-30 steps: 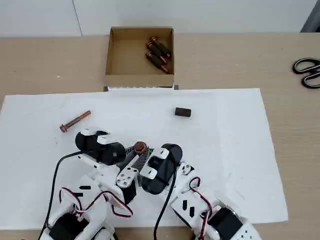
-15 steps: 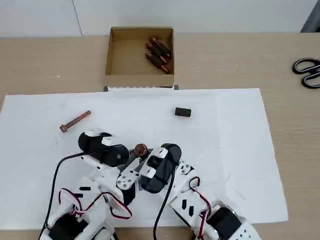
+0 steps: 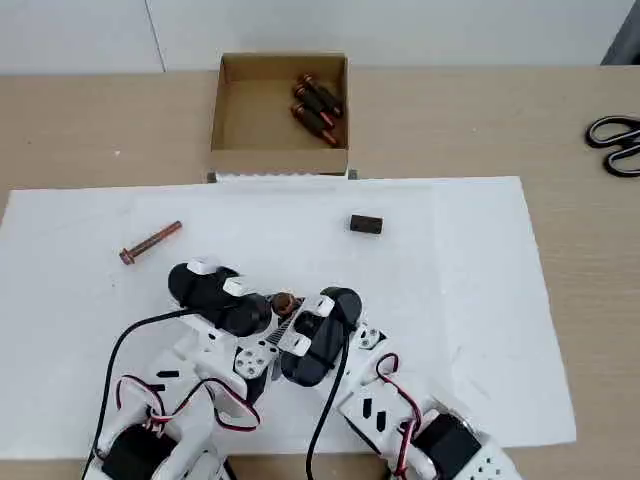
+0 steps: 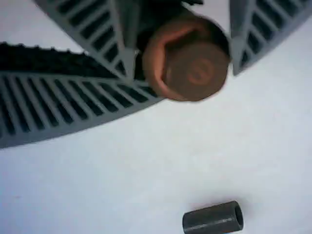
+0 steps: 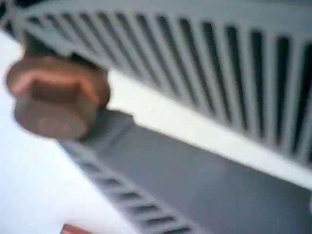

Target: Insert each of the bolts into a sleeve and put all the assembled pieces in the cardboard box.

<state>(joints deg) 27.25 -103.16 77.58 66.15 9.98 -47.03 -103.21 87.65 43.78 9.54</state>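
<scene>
The left gripper (image 4: 183,73) is closed on the bolt (image 4: 192,61), head up, above the paper (image 3: 450,300). The right gripper (image 3: 290,315) is just beside it; its state cannot be told. Risk: the crowded grippers may collide and knock the bolt loose, short of the box (image 3: 280,158).

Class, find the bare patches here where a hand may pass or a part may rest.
Free: the sheet right of the sleeve, and between the loose bolt and sleeve. The cardboard box's left half. Crowded: around the arms and the bolt between them.
</scene>
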